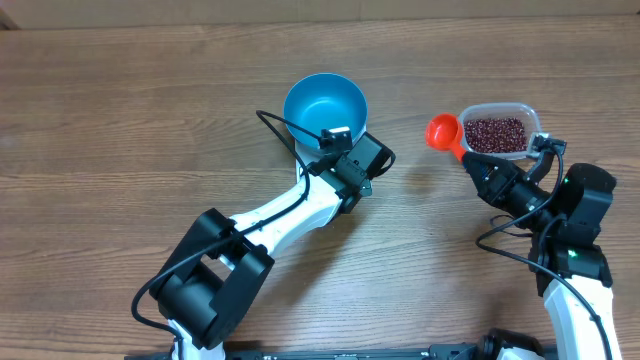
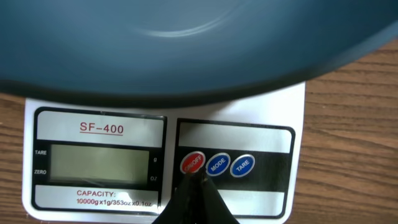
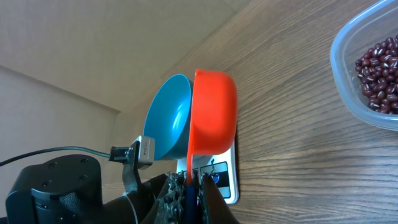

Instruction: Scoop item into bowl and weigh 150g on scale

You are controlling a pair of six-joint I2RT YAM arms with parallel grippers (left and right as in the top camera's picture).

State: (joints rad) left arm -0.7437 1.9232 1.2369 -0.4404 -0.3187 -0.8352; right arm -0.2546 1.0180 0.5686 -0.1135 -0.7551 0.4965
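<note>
Left gripper [image 2: 198,182]: fingers together, no gap, nothing between them. The tips are at the near edge of the red on/off button [image 2: 193,163] on the scale [image 2: 273,106]; I cannot tell whether they press it or sit just above. The blue mode button [image 2: 218,165] and tare button [image 2: 242,165] are just right of the tips. The display window [image 2: 99,163] is left of the tips and blank. The bowl [image 2: 186,43] is just beyond the fingertips, sitting on the scale platform. Its blue wall overhangs the button panel and fills the top of the left wrist view. From overhead the scale is mostly hidden under the bowl and the left arm.

Right gripper [image 3: 188,186]: fingers clamped on the handle of the red-orange measuring cup [image 3: 211,112]. The cup head sticks out past the fingertips, mouth up in the overhead view. The bowl and scale are farther out in the same line, well beyond the cup.

The clear tub [image 3: 344,74] is off to the side of the right fingers, well below the cup handle; not touching. The beans [image 3: 379,68], a dark red loose pile, lie inside the tub. They are well below the right fingertips and well apart from the left ones. The scale and tub rest on the wooden table [image 1: 120,120].
</note>
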